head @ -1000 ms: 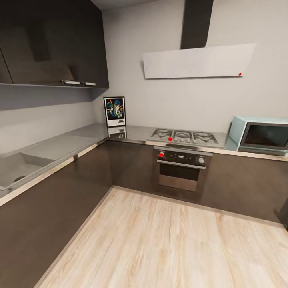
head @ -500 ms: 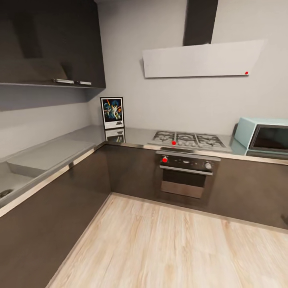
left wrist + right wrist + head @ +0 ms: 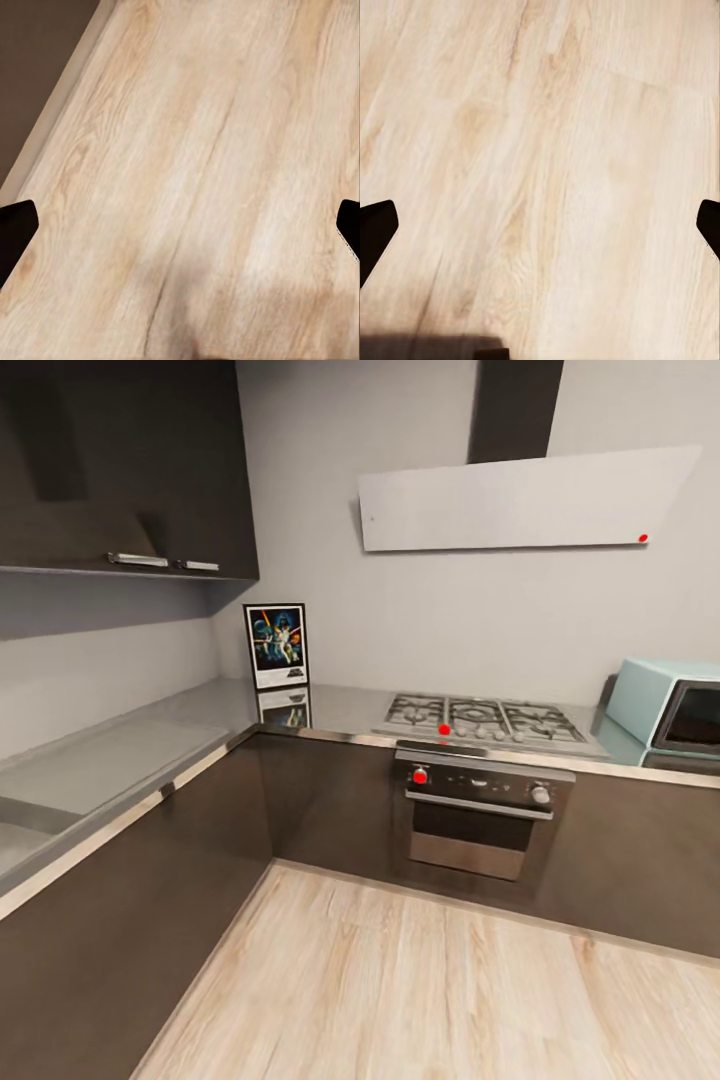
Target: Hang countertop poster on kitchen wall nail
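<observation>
Poster (image 3: 276, 646) stands upright on the countertop (image 3: 340, 707) in the corner, leaning on the back wall, left of the hob (image 3: 483, 720). Oven (image 3: 480, 811) sits below the hob, microwave (image 3: 672, 706) at the far right. Left gripper (image 3: 180, 229) and right gripper (image 3: 540, 229) both spread wide, empty, fingertips over the wood floor (image 3: 420, 980).

A home kitchen: an L-shaped glossy grey countertop (image 3: 150, 735) runs over dark cabinets (image 3: 310, 800), with a gas hob (image 3: 485, 718) above a built-in oven (image 3: 480, 815), an extractor hood (image 3: 525, 500) on the wall, a pale blue microwave (image 3: 668, 705) and light wood flooring (image 3: 420, 990).
</observation>
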You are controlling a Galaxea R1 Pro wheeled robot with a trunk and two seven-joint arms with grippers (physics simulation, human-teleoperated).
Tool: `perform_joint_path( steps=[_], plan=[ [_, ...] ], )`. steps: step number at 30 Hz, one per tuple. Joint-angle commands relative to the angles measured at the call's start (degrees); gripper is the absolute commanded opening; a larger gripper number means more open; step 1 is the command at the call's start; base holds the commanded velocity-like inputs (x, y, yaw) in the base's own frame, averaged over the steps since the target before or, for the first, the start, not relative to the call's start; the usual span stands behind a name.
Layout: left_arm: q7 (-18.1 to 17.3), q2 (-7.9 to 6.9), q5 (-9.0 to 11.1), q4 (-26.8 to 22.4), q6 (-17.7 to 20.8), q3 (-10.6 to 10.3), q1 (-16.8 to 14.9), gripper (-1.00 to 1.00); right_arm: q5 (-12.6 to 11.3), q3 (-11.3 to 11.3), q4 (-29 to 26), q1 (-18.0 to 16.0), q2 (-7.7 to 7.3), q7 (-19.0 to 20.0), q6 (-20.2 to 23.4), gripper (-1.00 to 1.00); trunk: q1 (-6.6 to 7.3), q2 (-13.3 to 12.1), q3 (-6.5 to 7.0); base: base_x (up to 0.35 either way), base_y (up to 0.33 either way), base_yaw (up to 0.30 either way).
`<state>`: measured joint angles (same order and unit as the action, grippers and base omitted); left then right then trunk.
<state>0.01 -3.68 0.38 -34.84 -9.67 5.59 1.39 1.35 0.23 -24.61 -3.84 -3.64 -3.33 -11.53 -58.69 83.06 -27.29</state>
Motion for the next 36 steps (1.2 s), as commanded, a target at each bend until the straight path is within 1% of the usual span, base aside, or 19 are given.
perform_joint_path(
  steps=[1, 9, 13, 14, 15, 16, 19, 20, 21, 22, 24, 25, 26, 27, 28, 31, 33, 34, 36],
  plan=[
    [0.0, 0.00, 0.0, -0.1, -0.1, 0.0, 0.0, 1.00, 0.1, 0.0, 0.0, 0.0, -0.01, -0.2, -0.2, 1.00, -0.04, 0.0, -0.05, 0.337, 0.001, 0.000],
    [0.0, 0.11, 0.2, -1.3, -1.5, 0.0, 0.0, 1.00, 0.1, -0.3, 0.0, 0.0, -0.58, -0.2, -0.4, 1.00, -0.04, 0.0, -0.05, 0.109, 0.000, 0.000],
    [-0.1, 0.15, 0.3, -12.5, -2.1, 0.1, 0.0, 1.00, -0.2, -0.5, -0.2, 0.0, -1.93, -0.2, -0.6, 1.00, -0.04, 0.0, -0.05, 0.007, 0.000, 0.000],
    [-0.1, 0.22, 0.3, -17.1, -1.5, 0.1, 0.0, 1.00, -0.2, -0.5, -0.3, 0.0, -2.21, -0.2, -1.3, 1.00, -0.04, 0.0, -0.05, 0.002, 0.000, 0.000],
    [-0.1, 0.28, 0.3, -19.5, -0.5, 0.1, 0.0, 1.00, -0.2, -0.5, -0.3, 0.0, -2.48, -0.2, -2.2, 1.00, -0.04, 0.0, -0.05, 0.002, 0.000, 0.000],
    [-0.1, 0.38, 0.3, -24.4, 2.5, 0.0, 0.0, 1.00, -0.3, -0.6, -0.4, 0.0, -3.10, -0.3, -4.7, 1.00, -0.04, 0.0, -0.05, 0.001, 0.000, 0.000],
    [0.0, 0.52, 0.3, -31.8, 9.1, 0.0, 0.0, 1.00, -0.5, -0.7, -0.5, 0.0, -4.00, -0.3, -9.1, 1.00, -0.04, 0.0, -0.05, 0.000, 0.000, 0.000],
    [0.0, 0.63, 0.7, -36.8, 13.6, -0.1, 0.0, 1.00, -0.6, -1.1, -0.5, 0.0, -4.45, -0.3, -11.9, 1.00, -0.04, 0.0, -0.05, 0.000, 0.000, 0.000],
    [0.0, 0.78, 1.2, -39.1, 15.7, -0.1, 0.0, 1.00, -0.7, -1.6, -0.5, 0.0, -4.61, -0.3, -13.2, 1.00, -0.04, 0.0, -0.05, 0.000, 0.000, 0.000],
    [0.0, 1.12, 2.6, -43.2, 18.9, -0.1, 0.0, 1.00, -0.9, -3.3, -0.9, 0.0, -4.84, -0.3, -15.7, 1.00, -0.04, 0.0, -0.05, 0.000, 0.000, 0.000],
    [0.1, 1.33, 4.3, -46.0, 21.2, -0.1, -0.1, 1.00, -1.0, -5.5, -2.1, 0.0, -4.96, -0.2, -18.1, 1.00, -0.04, 0.0, -0.05, 0.000, 0.000, 0.000],
    [0.1, 1.52, 6.7, -48.4, 23.3, -0.1, -1.5, 1.00, -1.1, -8.3, -5.9, 0.3, -5.06, -0.1, -20.4, 1.00, -0.04, 0.0, -0.05, 0.000, 0.000, 0.000],
    [0.1, 1.57, 7.3, -48.9, 23.7, -0.1, -2.5, 1.00, -1.1, -8.9, -7.5, 0.8, -5.08, -0.1, -20.9, 1.00, -0.04, 0.0, -0.05, 0.000, 0.000, 0.000],
    [0.0, 1.65, 8.1, -49.5, 24.4, -0.1, -5.2, 1.00, -1.1, -9.8, -11.0, 2.5, -5.09, -0.1, -21.5, 1.00, -0.04, 0.0, -0.05, 0.000, 0.000, 0.000],
    [0.0, 1.72, 8.7, -49.7, 25.8, -0.1, -8.4, 1.00, -1.1, -10.4, -14.9, 4.9, -5.03, -0.1, -22.0, 1.00, -0.04, 0.0, -0.05, 0.000, 0.000, 0.000],
    [0.2, 1.77, 9.1, -49.7, 31.4, -0.1, -13.3, 1.00, -1.1, -10.9, -21.6, 8.7, -4.75, -0.2, -22.3, 1.00, -0.04, 0.0, -0.05, 0.000, 0.000, 0.000],
    [0.2, 1.84, 9.4, -49.1, 39.2, -0.1, -20.7, 1.00, -1.1, -11.2, -28.5, 13.2, -4.37, -0.2, -22.5, 1.00, -0.04, 0.0, -0.05, 0.000, 0.000, 0.000],
    [0.2, 1.84, 9.5, -48.6, 40.4, -0.1, -22.5, 1.00, -1.1, -11.2, -29.5, 14.0, -4.30, -0.2, -22.5, 1.00, -0.04, 0.0, -0.05, 0.000, 0.000, 0.000],
    [0.3, 1.84, 9.6, -44.4, 43.0, -0.2, -30.1, 1.00, -1.0, -11.3, -31.0, 16.2, -4.07, -0.2, -22.6, 1.00, -0.04, 0.0, -0.05, 0.000, 0.000, 0.000]
  ],
)
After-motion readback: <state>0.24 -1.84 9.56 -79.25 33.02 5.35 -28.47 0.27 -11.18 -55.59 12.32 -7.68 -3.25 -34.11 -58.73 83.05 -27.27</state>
